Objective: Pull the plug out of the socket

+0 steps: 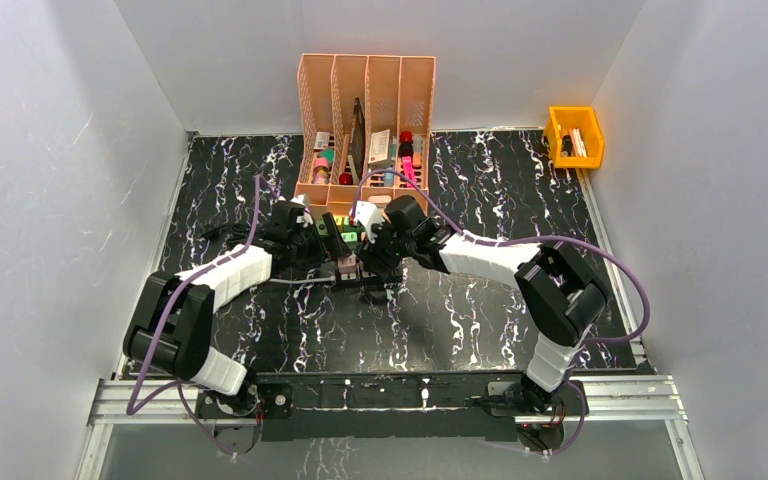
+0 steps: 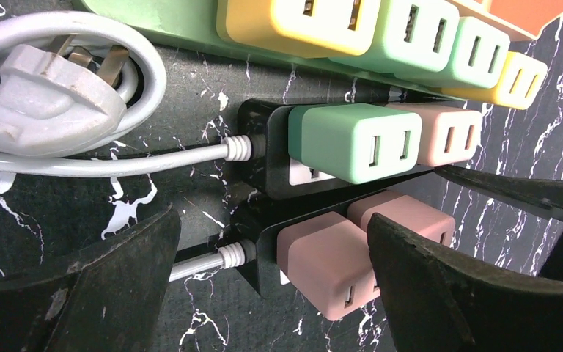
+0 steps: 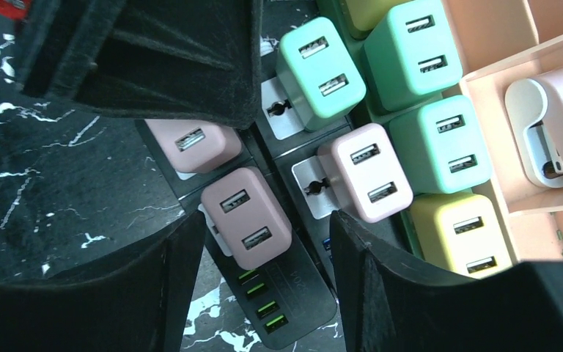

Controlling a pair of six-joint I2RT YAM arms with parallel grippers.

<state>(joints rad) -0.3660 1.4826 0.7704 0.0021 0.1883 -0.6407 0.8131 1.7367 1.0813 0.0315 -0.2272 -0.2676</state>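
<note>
Straddling a pink plug (image 3: 245, 216) seated in the black power strip (image 3: 293, 308), at 6 o'clock from the orange rack (image 1: 365, 100) on the tabletop (image 1: 480, 320), the right gripper (image 3: 264, 220) is closing its fingers. The left gripper (image 2: 275, 249), fingers wider apart, is bracketing a neighbouring pink plug (image 2: 319, 260).

White-shelled arms (image 1: 228, 275) trail purple cables (image 1: 644, 305); left end effector (image 2: 278, 286) and right end effector (image 3: 264, 271) are black.

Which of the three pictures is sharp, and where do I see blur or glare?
Top view: even light, sharp, no glare on the table. Left wrist: green plug crisp, dark fingers slightly soft. Right wrist: pink plug sharp, fingers dark, little detail.
</note>
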